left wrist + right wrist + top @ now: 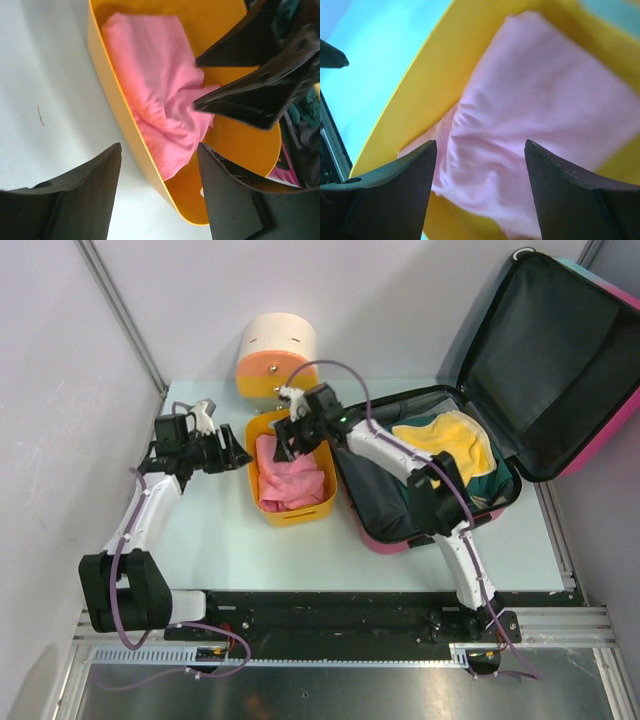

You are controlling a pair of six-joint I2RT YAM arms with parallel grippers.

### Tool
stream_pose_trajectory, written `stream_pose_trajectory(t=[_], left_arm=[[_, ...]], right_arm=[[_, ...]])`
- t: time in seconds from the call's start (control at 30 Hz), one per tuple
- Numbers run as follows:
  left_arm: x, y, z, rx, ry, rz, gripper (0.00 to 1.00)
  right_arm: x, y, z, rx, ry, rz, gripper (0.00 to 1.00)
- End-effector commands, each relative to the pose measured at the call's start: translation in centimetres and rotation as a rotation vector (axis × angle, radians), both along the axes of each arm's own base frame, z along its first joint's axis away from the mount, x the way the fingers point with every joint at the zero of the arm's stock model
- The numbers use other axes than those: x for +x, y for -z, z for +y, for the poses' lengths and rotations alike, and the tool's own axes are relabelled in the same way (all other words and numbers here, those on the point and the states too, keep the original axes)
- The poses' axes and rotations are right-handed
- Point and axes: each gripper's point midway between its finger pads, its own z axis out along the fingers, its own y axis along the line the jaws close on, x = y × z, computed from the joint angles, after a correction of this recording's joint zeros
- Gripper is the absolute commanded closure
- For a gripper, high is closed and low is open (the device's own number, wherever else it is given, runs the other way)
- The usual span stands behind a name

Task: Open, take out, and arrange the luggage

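Note:
The luggage (560,360) lies open at the right of the table, its black-lined lid leaning back against the wall. Its lower half (390,540) holds yellow, green and dark clothes (455,435). My right gripper (295,435) hangs open over the far end of the yellow basket (300,512), just above a crumpled pink cloth (290,480) (545,100); its jaws (480,145) hold nothing. My left gripper (235,455) (159,147) is open at the basket's left side, its fingers both outside the basket's wall (125,125). The right gripper's fingers (260,95) show above the pink cloth (155,85).
A cream and orange round drawer box (275,355) stands at the back, behind the basket. White walls close the table (200,540) on the left and at the back. The basket sits close against the suitcase's left edge.

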Motion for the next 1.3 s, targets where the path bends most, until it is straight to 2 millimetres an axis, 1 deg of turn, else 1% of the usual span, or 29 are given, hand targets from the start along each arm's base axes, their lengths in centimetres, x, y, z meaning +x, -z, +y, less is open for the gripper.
stream_pose_trajectory(t=[0.0,0.03,0.07,0.1,0.13,0.17,0.2,0.23,0.27,0.3,0.33,0.37,0.4,0.43,0.47,0.5,0.53,0.6,0.7,0.77,0.87,0.93,1.0,1.1,1.27], left_arm=[[1.7,-6.6,-0.2,0.042,0.087,-0.235,0.33],[1.9,-7.6,-0.3,0.053,0.099,-0.267,0.32],[2.0,-8.1,-0.3,0.056,0.109,-0.286,0.32],[2.0,-8.5,-0.4,0.057,0.121,-0.297,0.32],[2.1,-9.2,-0.4,0.066,0.127,-0.322,0.32],[2.2,-9.5,-0.5,0.071,0.133,-0.332,0.32],[2.2,-9.7,-0.5,0.071,0.137,-0.336,0.32],[2.2,-10.0,-0.5,0.075,0.139,-0.347,0.32],[2.3,-10.0,-0.5,0.072,0.140,-0.346,0.32],[2.2,-10.0,-0.6,0.068,0.142,-0.346,0.32],[2.2,-10.1,-0.7,0.060,0.151,-0.346,0.33],[2.2,-10.0,-0.8,0.056,0.152,-0.340,0.33],[2.0,-9.8,-0.9,0.047,0.151,-0.332,0.32],[2.0,-9.7,-1.0,0.041,0.155,-0.328,0.33],[1.9,-9.5,-1.0,0.038,0.155,-0.322,0.33],[1.9,-9.3,-1.0,0.034,0.154,-0.316,0.33],[1.8,-9.2,-1.0,0.033,0.152,-0.312,0.33],[1.6,-8.9,-1.2,0.024,0.156,-0.303,0.33],[1.6,-8.7,-1.3,0.014,0.156,-0.293,0.33],[1.5,-8.7,-1.4,0.012,0.160,-0.293,0.33],[1.5,-8.6,-1.3,0.005,0.150,-0.286,0.33],[1.3,-8.8,-1.4,0.004,0.149,-0.289,0.33],[1.1,-8.5,-1.3,0.003,0.145,-0.281,0.33],[0.9,-8.5,-1.3,0.003,0.138,-0.283,0.33],[0.7,-8.3,-1.2,0.004,0.133,-0.281,0.33]], right_arm=[[2.1,-14.2,-6.6,0.135,0.048,-0.197,0.21],[2.9,-15.3,-8.9,0.128,0.081,-0.227,0.18],[2.8,-14.3,-10.6,0.087,0.101,-0.219,0.15],[2.8,-16.4,-12.8,0.064,0.136,-0.292,0.14],[3.1,-16.4,-14.6,0.036,0.157,-0.308,0.14],[3.4,-14.3,-17.7,-0.037,0.199,-0.278,0.14],[3.4,-14.1,-19.7,-0.075,0.217,-0.285,0.14],[2.9,-14.5,-21.8,-0.117,0.216,-0.323,0.14],[2.9,-13.6,-25.0,-0.150,0.255,-0.282,0.15],[1.9,-12.6,-26.9,-0.176,0.267,-0.247,0.17],[1.5,-12.0,-28.5,-0.203,0.276,-0.235,0.19],[1.3,-10.9,-31.3,-0.247,0.325,-0.200,0.25],[0.2,-8.7,-32.6,-0.285,0.327,-0.150,0.28],[-0.6,-8.3,-33.8,-0.319,0.316,-0.153,0.30],[-0.9,-7.3,-35.2,-0.349,0.332,-0.137,0.35],[-1.6,-5.8,-35.8,-0.376,0.327,-0.109,0.37],[-2.1,-4.9,-36.1,-0.400,0.314,-0.088,0.39],[-2.4,-3.6,-36.5,-0.431,0.297,-0.069,0.43],[-2.2,-2.2,-36.6,-0.447,0.288,-0.066,0.43],[-2.1,-0.8,-36.8,-0.476,0.269,-0.047,0.43],[-1.7,0.8,-37.1,-0.507,0.264,-0.024,0.44],[-1.1,1.0,-37.1,-0.514,0.271,-0.039,0.44],[-0.9,1.6,-37.1,-0.525,0.263,-0.040,0.44],[-0.9,2.4,-36.7,-0.537,0.246,-0.029,0.44],[-1.1,3.1,-36.3,-0.539,0.230,-0.011,0.36]])
